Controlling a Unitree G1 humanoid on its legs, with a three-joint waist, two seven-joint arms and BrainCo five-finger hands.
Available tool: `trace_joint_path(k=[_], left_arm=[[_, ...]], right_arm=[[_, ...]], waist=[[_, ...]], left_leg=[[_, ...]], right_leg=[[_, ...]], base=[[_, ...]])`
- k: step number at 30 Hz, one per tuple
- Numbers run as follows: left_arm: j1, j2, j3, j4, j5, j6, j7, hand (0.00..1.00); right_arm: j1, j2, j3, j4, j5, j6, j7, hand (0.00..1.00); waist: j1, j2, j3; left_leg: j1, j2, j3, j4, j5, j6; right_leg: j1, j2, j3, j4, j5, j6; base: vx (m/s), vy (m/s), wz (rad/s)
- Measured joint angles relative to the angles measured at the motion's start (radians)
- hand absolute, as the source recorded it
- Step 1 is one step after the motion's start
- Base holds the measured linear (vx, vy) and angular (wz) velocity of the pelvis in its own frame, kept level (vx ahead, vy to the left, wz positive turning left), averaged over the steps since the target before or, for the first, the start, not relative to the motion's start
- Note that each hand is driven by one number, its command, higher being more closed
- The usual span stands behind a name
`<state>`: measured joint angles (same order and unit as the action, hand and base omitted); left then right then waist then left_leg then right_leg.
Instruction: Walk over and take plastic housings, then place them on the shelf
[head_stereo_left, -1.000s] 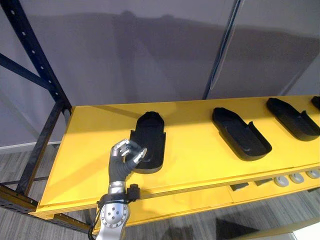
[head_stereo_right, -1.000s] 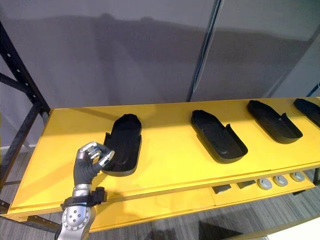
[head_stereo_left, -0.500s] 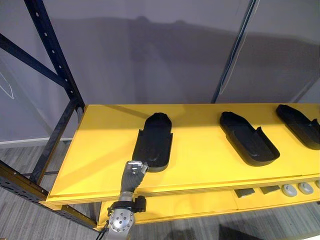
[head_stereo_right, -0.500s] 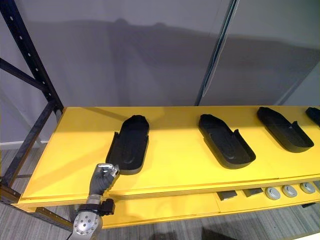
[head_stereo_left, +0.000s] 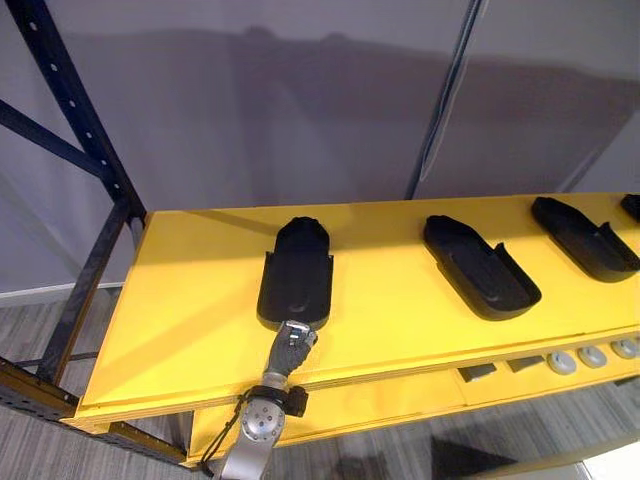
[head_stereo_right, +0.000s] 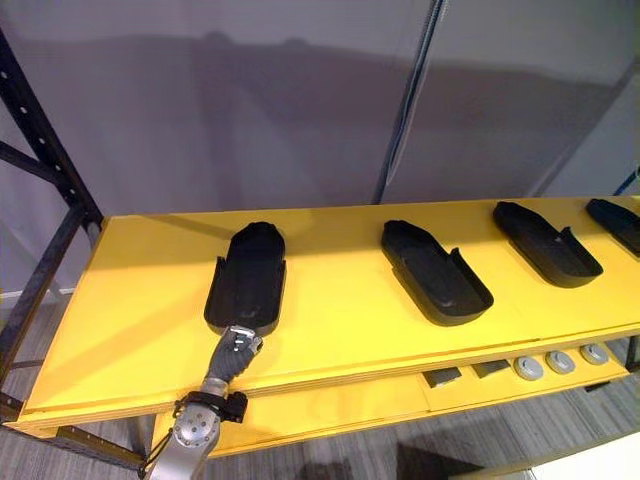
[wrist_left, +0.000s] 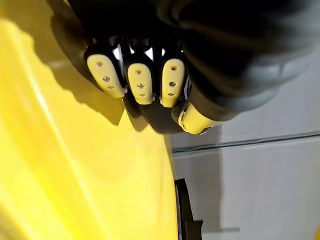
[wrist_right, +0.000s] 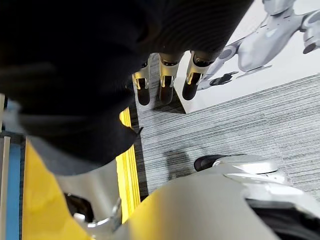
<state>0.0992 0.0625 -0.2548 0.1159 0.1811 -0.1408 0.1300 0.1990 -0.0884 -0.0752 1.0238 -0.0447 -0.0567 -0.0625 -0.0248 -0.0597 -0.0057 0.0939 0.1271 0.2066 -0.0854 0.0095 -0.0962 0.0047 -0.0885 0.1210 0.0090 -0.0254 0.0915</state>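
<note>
**Left hand (head_stereo_left: 290, 346) at the shelf's (head_stereo_left: 180, 300) front edge, by the leftmost housing (head_stereo_left: 296, 272).**
I saw black housings lying apart in a row along the yellow shelf: the leftmost towards the left end, a second housing (head_stereo_left: 480, 267) mid-shelf, and a third housing (head_stereo_left: 585, 237) near the right end. The left hand sat over the front edge, just beside the leftmost housing's near end, with its fingers (wrist_left: 141, 82) curled and clasping nothing. I could not tell whether it touched the housing. The right hand (wrist_right: 170, 80) hung above the floor (wrist_right: 240, 125), relaxed and empty.
</note>
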Motion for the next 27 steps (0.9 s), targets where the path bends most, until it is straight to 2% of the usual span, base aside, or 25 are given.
trace_joint_path(k=[12, 22, 24, 26, 27], left_arm=[[-0.073, 0.001, -0.005, 0.055, 0.000, 0.007, 0.029, 1.00], [-0.086, 0.001, -0.004, 0.057, -0.002, 0.021, 0.037, 1.00], [-0.081, 0.003, -0.007, 0.019, -0.004, 0.032, 0.033, 1.00], [-0.057, 0.008, -0.007, -0.096, -0.006, 0.036, 0.026, 1.00], [-0.036, 0.010, -0.006, -0.205, -0.005, 0.034, 0.026, 1.00]], right_arm=[[-0.014, 0.001, 0.000, 0.010, -0.001, 0.005, -0.005, 0.00], [-0.019, 0.003, 0.000, 0.010, -0.001, 0.005, -0.005, 0.00], [-0.020, 0.002, 0.000, 0.010, 0.000, 0.005, -0.005, 0.00], [-0.021, 0.003, -0.001, 0.010, 0.000, 0.005, -0.005, 0.00], [-0.020, 0.003, -0.002, 0.010, 0.000, 0.005, -0.005, 0.00]], waist=[[-0.033, -0.001, 0.003], [-0.044, -0.001, 0.003], [-0.045, -0.001, 0.005], [-0.044, -0.001, 0.009], [-0.040, 0.000, 0.010]], left_leg=[[-0.002, -0.001, 0.015, 0.000, -0.001, 0.000], [-0.001, -0.003, 0.028, 0.000, -0.001, 0.000], [-0.001, -0.003, 0.030, 0.000, -0.001, 0.000], [-0.002, -0.003, 0.030, 0.001, -0.001, 0.001], [-0.002, -0.003, 0.030, 0.001, -0.003, 0.001]], right_leg=[[0.005, -0.001, 0.010, -0.034, 0.025, -0.001], [-0.003, -0.001, 0.027, -0.034, 0.029, -0.001], [-0.004, -0.002, 0.028, -0.033, 0.029, -0.001], [-0.004, -0.001, 0.034, -0.031, 0.029, -0.001], [-0.002, -0.001, 0.035, -0.029, 0.029, 0.000]], base=[[-0.02, 0.004, -0.03], [-0.02, 0.003, -0.03], [-0.01, 0.002, -0.02], [0.00, 0.000, 0.00], [0.00, 0.000, 0.00]])
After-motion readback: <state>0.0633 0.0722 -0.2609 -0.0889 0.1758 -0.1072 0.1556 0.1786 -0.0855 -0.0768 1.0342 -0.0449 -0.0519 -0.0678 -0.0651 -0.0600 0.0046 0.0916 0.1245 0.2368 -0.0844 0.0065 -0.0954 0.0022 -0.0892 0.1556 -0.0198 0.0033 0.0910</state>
